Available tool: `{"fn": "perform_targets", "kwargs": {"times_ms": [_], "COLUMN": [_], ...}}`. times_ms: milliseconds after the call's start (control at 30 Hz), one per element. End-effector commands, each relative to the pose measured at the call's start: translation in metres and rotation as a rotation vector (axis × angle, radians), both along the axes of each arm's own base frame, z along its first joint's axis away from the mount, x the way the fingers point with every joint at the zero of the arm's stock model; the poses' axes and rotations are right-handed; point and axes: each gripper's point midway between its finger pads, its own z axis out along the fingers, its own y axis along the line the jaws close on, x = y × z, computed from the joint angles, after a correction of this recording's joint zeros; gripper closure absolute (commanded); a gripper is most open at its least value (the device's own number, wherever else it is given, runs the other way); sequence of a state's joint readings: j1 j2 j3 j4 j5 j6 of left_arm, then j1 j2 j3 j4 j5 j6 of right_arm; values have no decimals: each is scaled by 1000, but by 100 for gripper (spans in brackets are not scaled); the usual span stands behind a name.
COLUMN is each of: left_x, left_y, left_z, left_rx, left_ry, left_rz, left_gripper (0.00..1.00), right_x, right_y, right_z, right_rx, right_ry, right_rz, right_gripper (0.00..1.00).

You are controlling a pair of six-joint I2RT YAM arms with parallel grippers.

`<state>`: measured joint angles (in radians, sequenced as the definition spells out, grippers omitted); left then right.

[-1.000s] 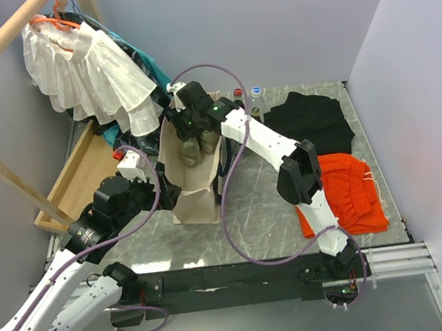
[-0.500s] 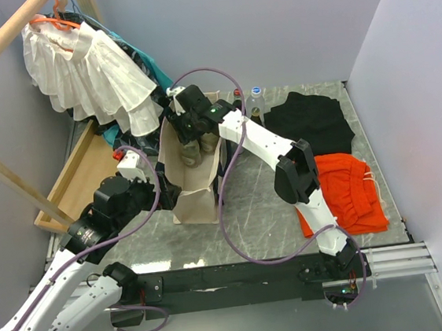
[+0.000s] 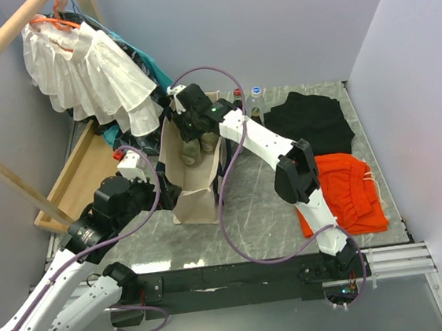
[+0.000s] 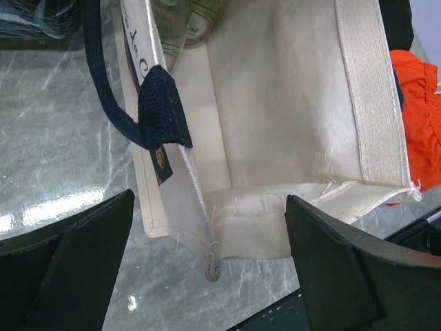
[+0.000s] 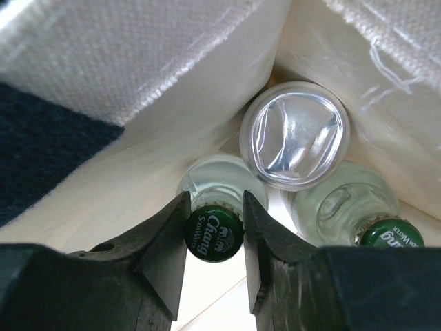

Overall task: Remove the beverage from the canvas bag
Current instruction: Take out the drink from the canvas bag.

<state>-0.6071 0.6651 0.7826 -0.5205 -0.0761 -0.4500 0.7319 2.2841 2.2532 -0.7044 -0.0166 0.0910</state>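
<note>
Canvas bag (image 3: 193, 176) first: tall, cream, soft-walled, standing open on the marble table (image 3: 264, 200), navy handle (image 4: 96, 69) flopped over its rim. Left gripper (image 4: 207, 265) sits at the near rim, fingers spread wide either side of the cloth, pinching nothing. Right gripper (image 5: 215, 238) is plunged down inside the bag, jaws clamped on the neck of the beverage bottle (image 5: 213, 183), the green crown cap (image 5: 213, 233) showing between them. That bottle stands in the bag's corner, packed close against a second green-capped bottle (image 5: 341, 200) and a silver-topped container (image 5: 295, 134).

My read: clear glass, so likely heavy, slick and breakable. The neck is the only reachable hold, and the cap's flared edge should stop it slipping through. Limp bag walls may drag along on a straight lift, and the neighbours could clink.
</note>
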Motion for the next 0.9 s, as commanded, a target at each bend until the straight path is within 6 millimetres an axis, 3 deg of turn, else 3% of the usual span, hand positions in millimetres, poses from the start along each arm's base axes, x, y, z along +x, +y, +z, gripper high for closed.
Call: {"fn": "perform_targets", "kwargs": {"times_ms": [0,167,867], "left_x": [0,0,0], "left_y": [-3,-2,-4], "left_z": [3,3,2], "left_rx": [-10,-9,-9], "left_ry": [-8,-8,-8], "left_rz": [-6,-4,-13], "left_gripper": [4,4,4], "right_x": [4,2,-9], "right_y": [6,9,-11], "right_z": [16,19,54], "right_rx": [47,61,-74], "right_ry": [-20,-14,-127], "right_rz": [9,23,4], "right_gripper": [80,100,100]}}
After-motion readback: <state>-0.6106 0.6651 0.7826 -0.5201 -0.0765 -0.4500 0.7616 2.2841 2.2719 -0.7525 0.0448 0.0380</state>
